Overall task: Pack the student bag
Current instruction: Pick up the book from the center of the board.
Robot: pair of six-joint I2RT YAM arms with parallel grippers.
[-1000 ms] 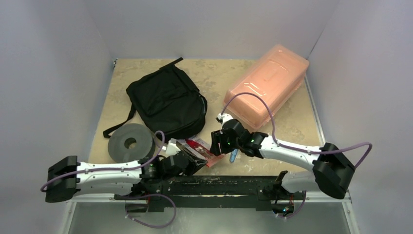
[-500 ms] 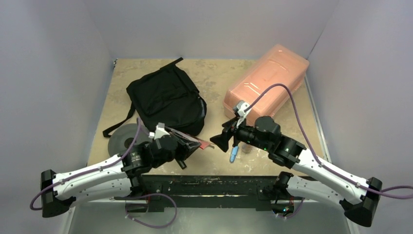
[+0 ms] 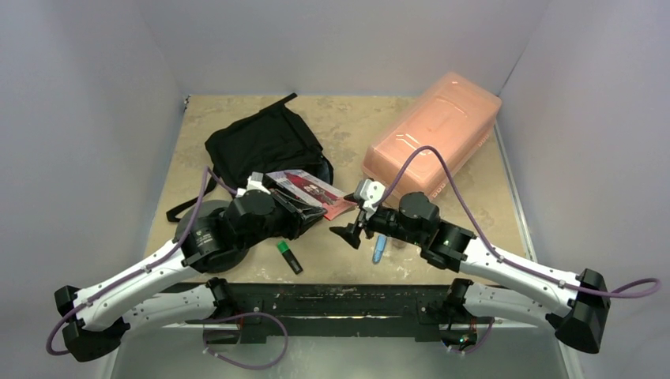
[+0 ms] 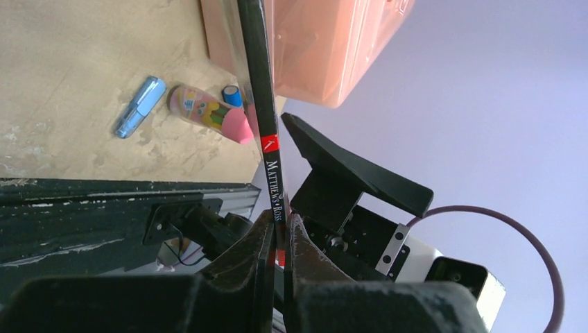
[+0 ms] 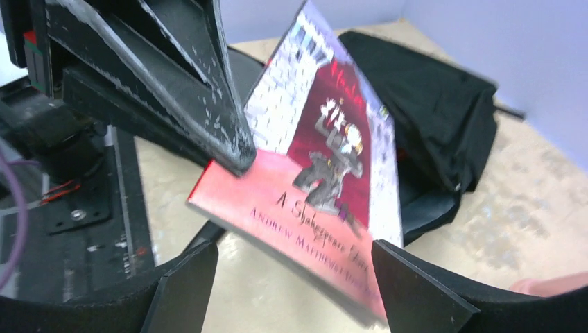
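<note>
The student bag [image 3: 265,150] lies flat at the back left of the table, black and soft; it also shows in the right wrist view [image 5: 430,104]. My left gripper [image 3: 304,213] is shut on a thin red paperback book [image 3: 312,189] and holds it tilted above the table, just in front of the bag. In the left wrist view the book's black spine [image 4: 267,139] stands clamped between the jaws of the left gripper [image 4: 279,225]. My right gripper [image 3: 348,235] is open and empty, facing the book's cover [image 5: 326,159] from the right, with the jaws of this gripper [image 5: 295,277] wide apart.
A translucent pink box [image 3: 434,138] stands at the back right. A grey foam ring [image 3: 188,212] lies partly under my left arm. A green and black marker [image 3: 289,257], a blue pen [image 3: 380,249] and a pink-tipped tube [image 4: 208,111] lie near the black front rail [image 3: 340,300].
My left gripper has lifted the book off the table front and carried it up and back toward the bag. The right gripper has risen and turned toward the book. The marker is now uncovered.
</note>
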